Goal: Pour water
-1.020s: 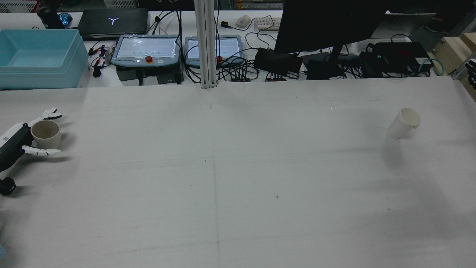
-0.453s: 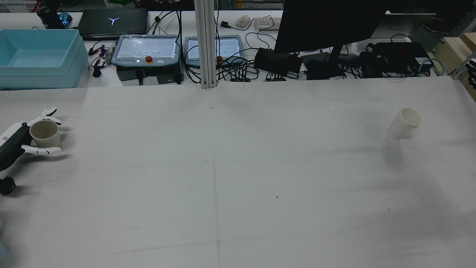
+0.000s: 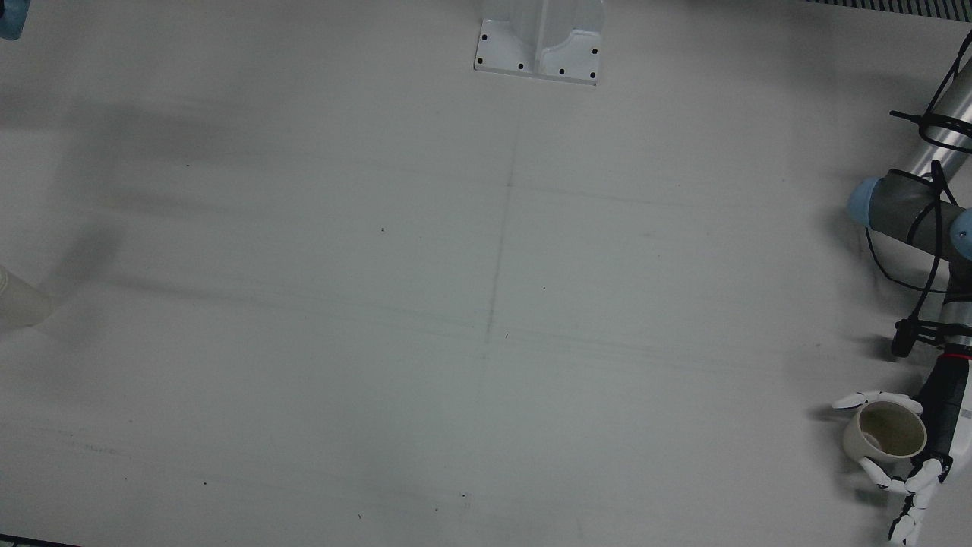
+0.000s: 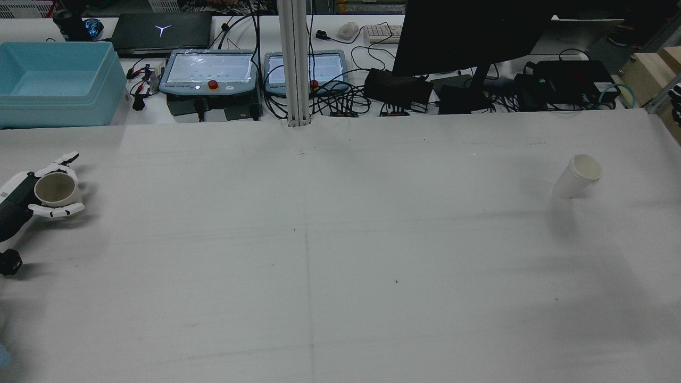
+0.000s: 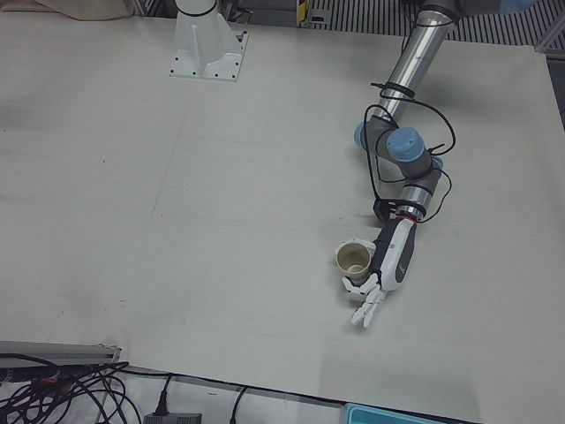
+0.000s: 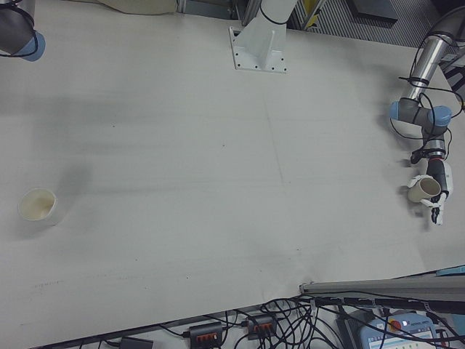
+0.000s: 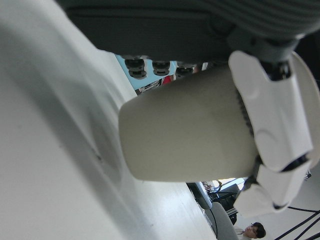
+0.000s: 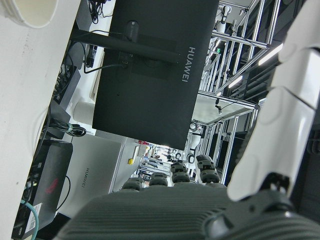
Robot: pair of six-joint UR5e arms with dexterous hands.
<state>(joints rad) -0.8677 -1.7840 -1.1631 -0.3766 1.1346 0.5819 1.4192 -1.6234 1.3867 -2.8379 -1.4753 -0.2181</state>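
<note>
A beige cup [image 4: 55,190] sits in my left hand [image 4: 32,199] at the table's far left edge, with the thumb on one side and the fingers on the other. The left hand view shows the cup [image 7: 190,132] lying against the palm, a finger pressed on its wall. It also shows in the front view [image 3: 885,441] and the left-front view [image 5: 354,261]. A white paper cup [image 4: 577,175] stands alone at the far right; it also shows in the right-front view [image 6: 38,206]. My right hand [image 4: 677,100] is at the rear view's right edge, away from the white cup and holding nothing.
A light blue bin [image 4: 56,82], two teach pendants [image 4: 208,72], cables and a monitor [image 4: 468,34] line the far edge beyond the table. An upright post [image 4: 295,64] stands at the far middle. The left arm's elbow [image 5: 397,146] hangs over the table.
My left hand has moved further left with the beige cup in it, and the cup now looks slightly tilted. The white cup has not moved.
</note>
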